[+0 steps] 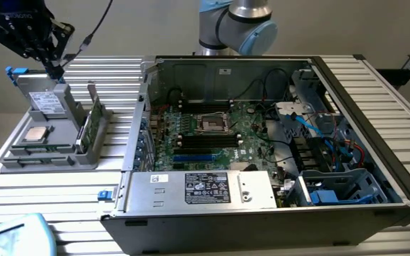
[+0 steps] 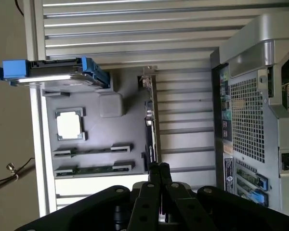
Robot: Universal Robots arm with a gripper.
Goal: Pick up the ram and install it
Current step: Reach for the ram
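While poised above parts tray (image 2: 111,127), holds pincer (image 1: 54,66) (image 2: 159,167) pressed together, empty. Finds ram (image 1: 91,124) (image 2: 151,125) below, off to left of pincer tips, standing on edge in tray slot, likely so flat faces offer grip.

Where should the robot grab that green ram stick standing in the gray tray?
Probably its top edge, coming from straight above, pinching the two flat faces. The ram stands on edge in the gray tray, bottom tucked into a slot.
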